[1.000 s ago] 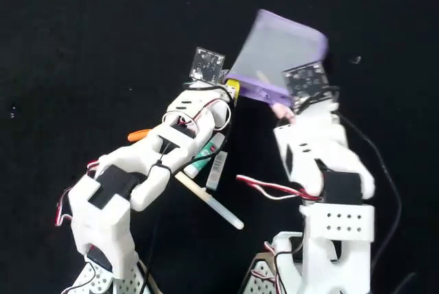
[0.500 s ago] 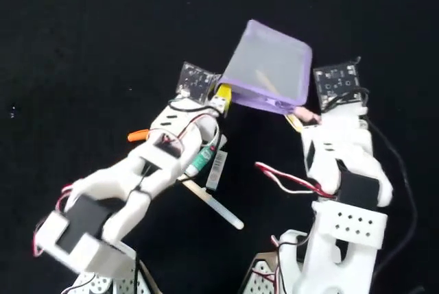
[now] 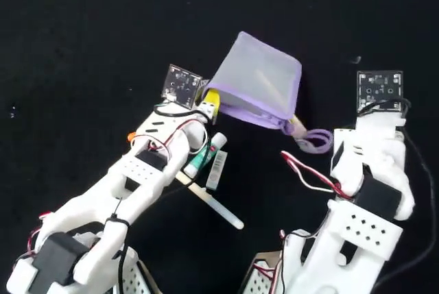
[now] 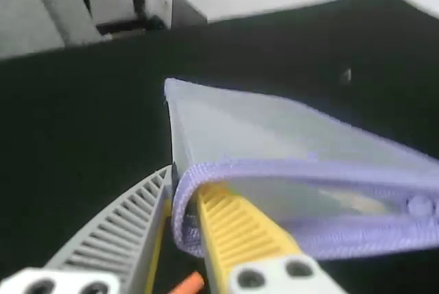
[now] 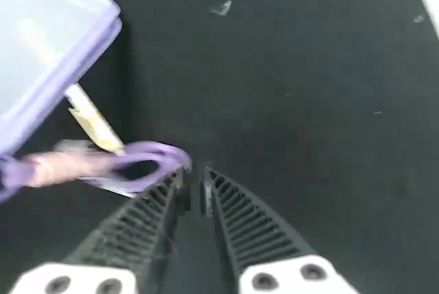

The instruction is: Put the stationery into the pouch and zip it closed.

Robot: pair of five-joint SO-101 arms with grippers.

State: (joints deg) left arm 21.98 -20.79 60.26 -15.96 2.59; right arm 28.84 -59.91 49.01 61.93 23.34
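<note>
Right, my left end effector (image 4: 184, 184) is clamped on the pouch (image 3: 260, 85) at its mouth rim. The right end effector (image 5: 194, 174), fingers together, sits at the pull loop (image 5: 154, 149). I'd hold the mouth wide, since pens (image 3: 216, 164) lie on the bench (image 3: 82, 47).

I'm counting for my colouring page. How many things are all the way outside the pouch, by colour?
Green: 1, a tube
White: 2, a small bar and a long stick
Orange: 1, a half-hidden tip
Total: 4
</note>
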